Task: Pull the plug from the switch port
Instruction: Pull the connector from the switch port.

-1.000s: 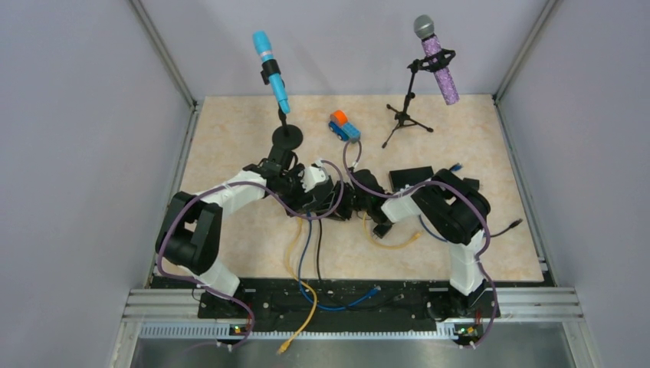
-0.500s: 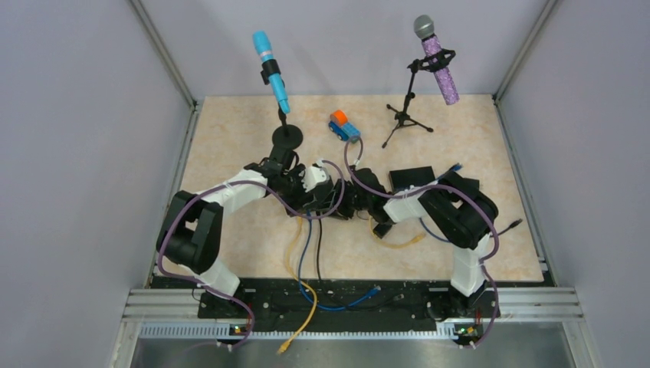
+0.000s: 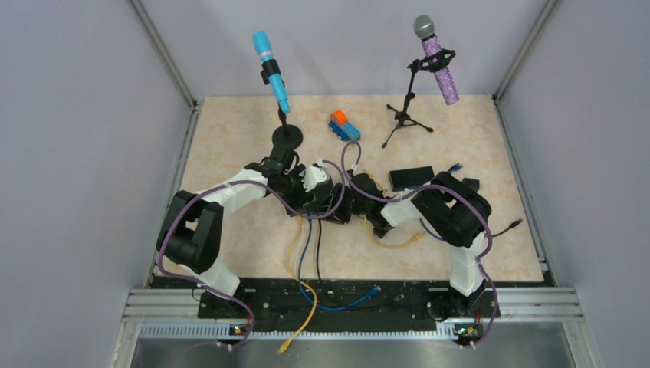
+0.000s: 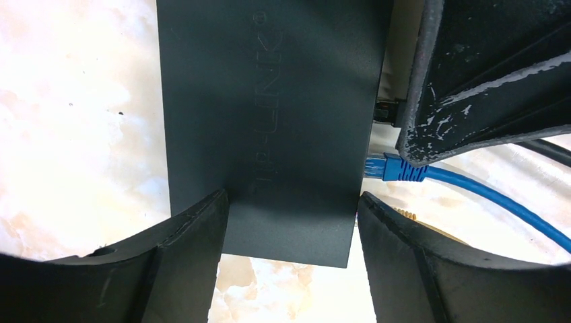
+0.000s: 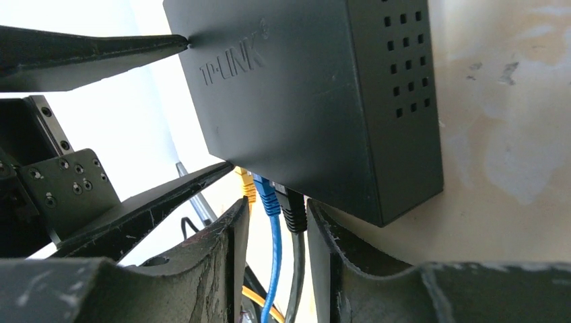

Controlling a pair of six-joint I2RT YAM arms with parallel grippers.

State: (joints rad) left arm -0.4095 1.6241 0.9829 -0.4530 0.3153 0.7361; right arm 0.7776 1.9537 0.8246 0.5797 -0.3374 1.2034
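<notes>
The black switch (image 4: 269,101) lies on the table, and my left gripper (image 4: 291,202) is shut on its two sides. Blue plug (image 5: 267,195), black plug (image 5: 294,208) and yellow plug (image 5: 246,185) sit in ports on the switch's (image 5: 303,101) near face. My right gripper (image 5: 276,208) is open, its fingers narrowly straddling the blue and black plugs. The black plug lies against one finger, and a sliver of light shows beside the blue plug. In the top view both grippers (image 3: 326,201) (image 3: 360,208) meet mid-table and hide the switch.
A blue microphone (image 3: 272,73) and a purple microphone (image 3: 438,65) stand on stands at the back, with a toy car (image 3: 344,126) between them. Another black box (image 3: 410,178) lies right of the grippers. Yellow, blue and black cables (image 3: 306,261) run toward the near edge.
The right forearm has shifted slightly left and nearer, bringing its gripper closer to the switch's ports. The left arm has stayed in place.
</notes>
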